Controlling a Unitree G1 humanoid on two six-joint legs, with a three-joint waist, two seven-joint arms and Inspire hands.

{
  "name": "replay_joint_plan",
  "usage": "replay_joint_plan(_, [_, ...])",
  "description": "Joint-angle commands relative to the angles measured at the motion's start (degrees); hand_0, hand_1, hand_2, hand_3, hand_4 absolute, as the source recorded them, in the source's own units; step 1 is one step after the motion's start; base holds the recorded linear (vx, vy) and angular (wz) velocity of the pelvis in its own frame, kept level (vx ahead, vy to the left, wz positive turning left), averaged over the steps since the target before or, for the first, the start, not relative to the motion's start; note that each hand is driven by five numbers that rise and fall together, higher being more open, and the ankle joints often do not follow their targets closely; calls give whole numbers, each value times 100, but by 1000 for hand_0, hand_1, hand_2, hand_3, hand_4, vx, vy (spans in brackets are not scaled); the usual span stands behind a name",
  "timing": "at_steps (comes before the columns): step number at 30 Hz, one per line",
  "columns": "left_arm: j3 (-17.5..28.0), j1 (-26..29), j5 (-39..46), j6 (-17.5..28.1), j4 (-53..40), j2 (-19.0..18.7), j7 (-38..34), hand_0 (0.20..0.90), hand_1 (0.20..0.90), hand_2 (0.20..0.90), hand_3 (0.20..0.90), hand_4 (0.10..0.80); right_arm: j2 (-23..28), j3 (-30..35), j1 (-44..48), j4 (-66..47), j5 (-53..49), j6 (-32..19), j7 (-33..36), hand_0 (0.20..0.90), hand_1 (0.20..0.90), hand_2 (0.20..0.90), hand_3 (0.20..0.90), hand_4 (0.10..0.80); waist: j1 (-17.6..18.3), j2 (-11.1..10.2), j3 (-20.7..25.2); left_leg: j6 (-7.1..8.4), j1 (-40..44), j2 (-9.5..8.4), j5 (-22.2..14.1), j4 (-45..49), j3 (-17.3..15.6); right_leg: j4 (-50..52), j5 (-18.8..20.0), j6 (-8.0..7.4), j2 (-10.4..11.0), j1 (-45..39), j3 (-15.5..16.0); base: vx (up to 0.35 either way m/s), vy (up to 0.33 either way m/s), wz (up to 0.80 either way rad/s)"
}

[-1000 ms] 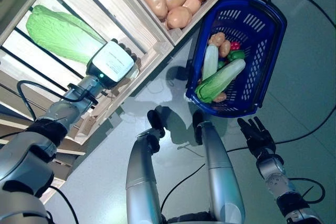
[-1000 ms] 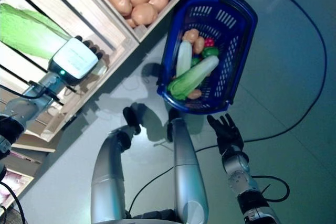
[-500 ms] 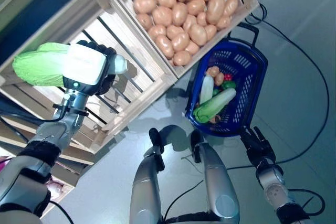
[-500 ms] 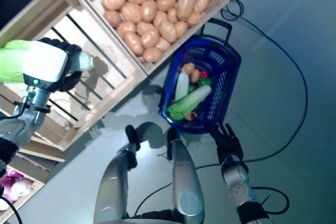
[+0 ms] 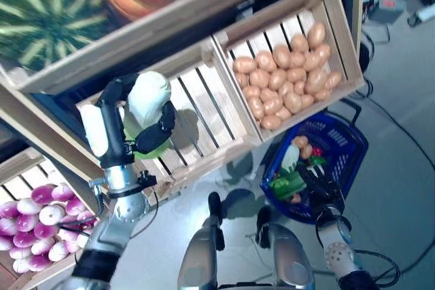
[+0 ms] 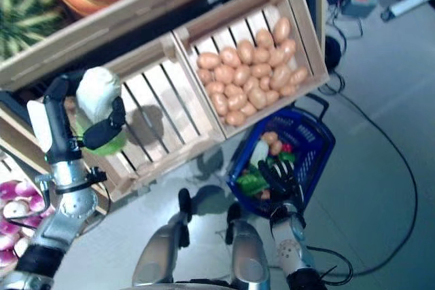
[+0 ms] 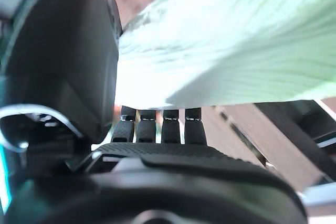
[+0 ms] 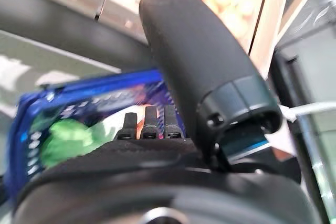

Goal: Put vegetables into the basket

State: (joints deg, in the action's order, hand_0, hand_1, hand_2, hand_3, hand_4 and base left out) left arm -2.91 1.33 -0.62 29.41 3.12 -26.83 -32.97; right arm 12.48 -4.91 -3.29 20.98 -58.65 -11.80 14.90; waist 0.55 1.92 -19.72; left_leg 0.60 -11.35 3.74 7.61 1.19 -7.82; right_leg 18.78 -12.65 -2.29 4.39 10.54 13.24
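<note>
Wooden crates (image 5: 204,106) line the shelves; the left hand (image 5: 129,127) has its fingers curled around a napa cabbage (image 5: 148,103) before them. Over the blue basket (image 5: 340,154) of vegetables, the right hand (image 5: 316,181) hangs, fingers straight.

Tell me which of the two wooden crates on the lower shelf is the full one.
The right-hand crate, directly above the blue basket, is filled with potatoes. The left crate shows bare slats; the left hand holds a cabbage before it.
</note>
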Motion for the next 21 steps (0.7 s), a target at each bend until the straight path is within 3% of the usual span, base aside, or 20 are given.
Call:
replay_joint_plan(1, [255, 112, 2223, 669, -605, 235, 1541, 300, 300, 300, 300, 400, 16, 302, -258, -330, 484, -560, 45, 900, 900, 900, 900, 800, 76, -270, 907, 221, 429, -109, -694, 79, 57, -1665, 1123, -106, -4, -711, 15, 84, -31, 16])
replay_joint_plan(4, [113, -33, 3661, 349, -796, 487, 2511, 300, 300, 300, 300, 400, -36, 305, -262, -421, 633, -591, -70, 900, 900, 900, 900, 800, 47, -283, 1093, 186, 654, -87, -715, -51, 35, -1731, 1163, -117, -17, -858, 22, 71, -13, 9])
replay_joint_plan(8, [-216, -47, 4516, -138, -874, 642, 3294, 300, 300, 300, 300, 400, -6, 230, -206, -582, 955, -614, -401, 900, 900, 900, 900, 800, 44, -296, 1256, 146, 910, -96, -715, -267, 8, -1908, 1258, -161, -17, -1040, 32, 17, -4, 1])
replay_joint_plan(16, [-594, -25, 4106, -709, -893, 399, 3958, 300, 300, 300, 300, 400, 293, 3, -137, -1183, 1158, -297, -1580, 900, 900, 900, 900, 800, 104, -313, 1418, 91, 1229, -73, -771, -463, -183, -2024, 1330, -252, -21, -1161, -59, 0, 5, -6])
replay_joint_plan(21, [-708, -5, 3727, -1044, -800, 124, 4331, 300, 300, 300, 300, 400, 612, -202, -111, -1731, 850, 204, -3015, 900, 900, 900, 900, 800, 129, -339, 1492, 60, 1392, -85, -820, -545, -232, -2055, 1312, -300, -26, -1244, -112, 20, 2, -4])
